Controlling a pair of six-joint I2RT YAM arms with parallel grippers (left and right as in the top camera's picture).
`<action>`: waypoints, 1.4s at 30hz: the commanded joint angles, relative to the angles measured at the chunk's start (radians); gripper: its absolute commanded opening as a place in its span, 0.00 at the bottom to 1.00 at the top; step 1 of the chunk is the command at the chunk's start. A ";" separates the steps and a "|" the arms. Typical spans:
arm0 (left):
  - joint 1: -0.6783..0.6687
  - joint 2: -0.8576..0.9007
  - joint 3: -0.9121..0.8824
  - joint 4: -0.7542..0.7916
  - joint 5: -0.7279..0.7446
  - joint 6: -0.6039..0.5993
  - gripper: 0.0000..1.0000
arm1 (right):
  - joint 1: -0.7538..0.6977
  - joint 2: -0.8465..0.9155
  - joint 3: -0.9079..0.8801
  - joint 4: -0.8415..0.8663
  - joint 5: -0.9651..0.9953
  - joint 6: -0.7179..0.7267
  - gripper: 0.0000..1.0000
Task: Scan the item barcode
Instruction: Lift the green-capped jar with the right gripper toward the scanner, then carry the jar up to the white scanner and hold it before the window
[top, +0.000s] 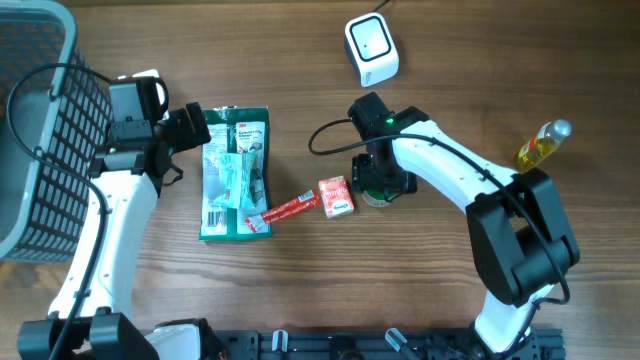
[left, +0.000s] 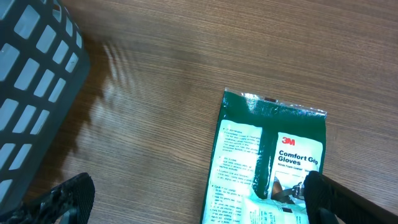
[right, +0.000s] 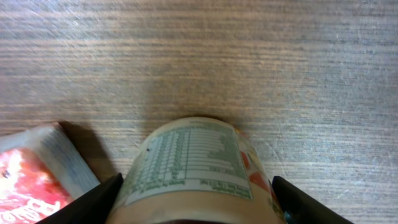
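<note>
Now, about to grip the labelled tub (right: 193, 162);
my right gripper (right: 196, 199) is open around it (beside a red packet (right: 25, 180)); my left gripper (left: 196, 199) hangs spread over the gloves pack (left: 267, 162).

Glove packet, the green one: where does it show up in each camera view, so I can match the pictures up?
Overhead: the glove packet lies flat, left of centre.
Left wrist: the glove packet is at the lower right, cut off by the bottom edge.
Right wrist: not in it.
Shared landmark: the grey basket is at the far left overhead and at the upper left in the left wrist view. All three views share only the wooden table.
</note>
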 joint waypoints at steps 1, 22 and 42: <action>0.006 -0.011 0.008 0.003 -0.006 0.019 1.00 | -0.003 0.016 0.007 -0.008 0.013 0.011 0.75; 0.006 -0.011 0.008 0.003 -0.006 0.019 1.00 | -0.006 0.014 0.192 -0.374 -0.797 0.015 0.58; 0.006 -0.011 0.008 0.003 -0.006 0.019 1.00 | -0.006 0.015 0.192 -0.472 -1.075 0.093 0.62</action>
